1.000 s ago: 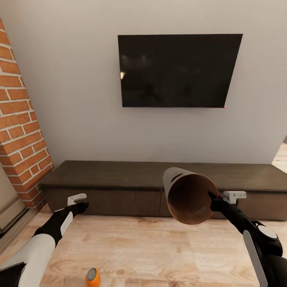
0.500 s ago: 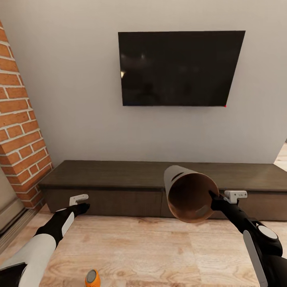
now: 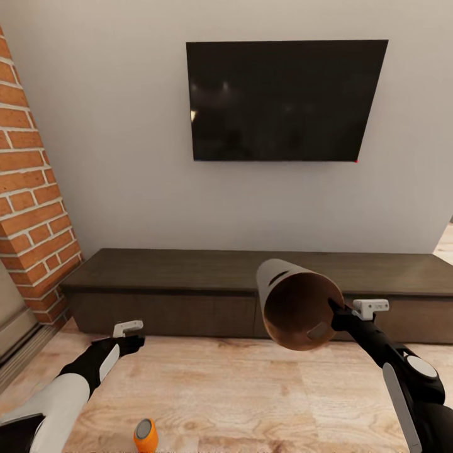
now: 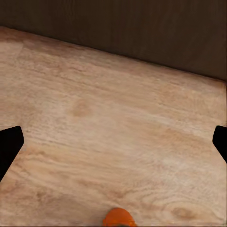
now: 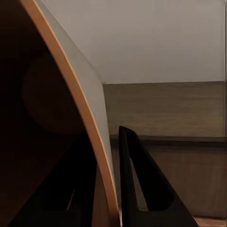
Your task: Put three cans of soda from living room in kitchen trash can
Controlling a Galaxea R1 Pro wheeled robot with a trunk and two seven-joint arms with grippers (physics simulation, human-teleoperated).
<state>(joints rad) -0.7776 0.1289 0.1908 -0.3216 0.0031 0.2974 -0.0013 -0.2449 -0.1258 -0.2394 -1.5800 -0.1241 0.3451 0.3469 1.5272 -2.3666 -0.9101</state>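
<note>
The tash can (image 3: 301,309) hangs in the air at the right, tipped on its side with its coppery brown inside facing me. My right gripper (image 3: 334,310) is shut on its rim; in the right wrist view one dark finger (image 5: 138,185) lies outside the wall of the tash can (image 5: 45,113) and the other inside. An orange can of soda (image 3: 145,435) with a grey top stands on the plank floor near my base. My left gripper (image 3: 137,341) hovers low over the floor beyond it, open and holding nothing. In the left wrist view the can of soda (image 4: 118,219) peeks in at the frame's edge.
A long, low dark wood cabinet (image 3: 189,283) runs along the grey wall ahead, under a black wall TV (image 3: 283,100). A brick pillar (image 3: 28,207) stands at the left. Warm plank floor (image 3: 239,390) lies between me and the cabinet.
The view has crept closer to the wall, so the TV sits higher and larger. My left gripper has dropped a little towards the floor. The right arm still holds the bin the same way.
</note>
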